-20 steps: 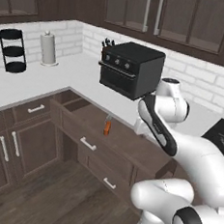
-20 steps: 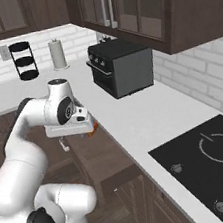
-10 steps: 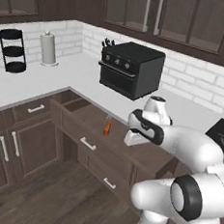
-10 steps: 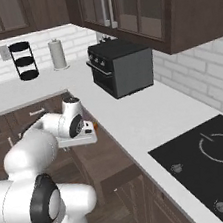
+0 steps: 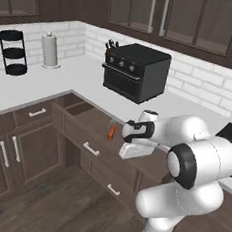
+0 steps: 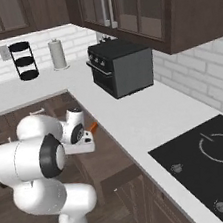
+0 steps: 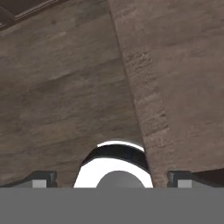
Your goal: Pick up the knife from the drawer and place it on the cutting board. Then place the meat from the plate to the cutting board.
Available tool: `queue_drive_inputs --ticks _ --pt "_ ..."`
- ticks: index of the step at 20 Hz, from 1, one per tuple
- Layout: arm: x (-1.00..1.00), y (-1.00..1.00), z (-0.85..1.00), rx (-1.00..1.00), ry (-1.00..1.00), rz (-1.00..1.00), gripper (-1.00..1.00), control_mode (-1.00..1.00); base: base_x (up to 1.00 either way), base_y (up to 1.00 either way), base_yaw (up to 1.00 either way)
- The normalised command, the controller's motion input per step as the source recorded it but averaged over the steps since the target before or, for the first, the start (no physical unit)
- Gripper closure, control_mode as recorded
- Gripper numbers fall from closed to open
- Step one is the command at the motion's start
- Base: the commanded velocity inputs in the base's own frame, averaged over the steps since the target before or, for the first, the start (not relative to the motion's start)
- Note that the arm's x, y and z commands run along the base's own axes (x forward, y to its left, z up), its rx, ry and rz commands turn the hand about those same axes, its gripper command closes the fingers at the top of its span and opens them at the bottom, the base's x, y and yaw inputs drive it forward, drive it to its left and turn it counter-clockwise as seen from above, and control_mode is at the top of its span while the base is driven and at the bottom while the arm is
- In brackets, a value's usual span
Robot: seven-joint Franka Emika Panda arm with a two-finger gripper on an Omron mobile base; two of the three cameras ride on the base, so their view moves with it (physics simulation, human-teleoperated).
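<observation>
1. At the far left of the left base view, a black tiered rack (image 5: pixel 12 52) and a paper-towel roll (image 5: pixel 50 50) stand on the white counter (image 5: pixel 51 81), well away from the work.
2. Nearer the middle, the drawer (image 5: pixel 94 128) stands pulled out, its silver bar handle (image 5: pixel 90 149) on the near front.
3. The knife (image 5: pixel 111 131) lies inside the drawer near the middle of its length, orange-brown handle toward the camera; in the right base view only its handle (image 6: pixel 92 128) peeps past the hand.
4. Just right of the knife, the gripper (image 5: pixel 130 150) hangs low over the drawer. I cannot tell how its fingers stand; the hand view shows only two tips (image 7: pixel 40 178) over wood, nothing between them.
5. Behind, a black oven (image 5: pixel 136 72) sits on the counter.
6. Judgement: the first step, fetching the knife, is in hand and no grasp is made. The next move calls for shifting left over the handle, lining the fingers across it, then descending.
</observation>
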Motion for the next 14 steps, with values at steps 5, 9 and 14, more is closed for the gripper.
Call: queue_drive_inputs --ticks 5,9,14 --pt "0.00 0.40 -0.56 0.07 0.09 0.07 -1.00 -1.00 0.00 0.00 0.00" --pt "0.00 0.47 -0.46 0.04 0.07 0.08 -1.00 -1.00 0.00 0.00 0.00" --pt "-0.16 0.55 -0.14 0.06 0.06 0.09 -1.00 -1.00 0.00 0.00 0.00"
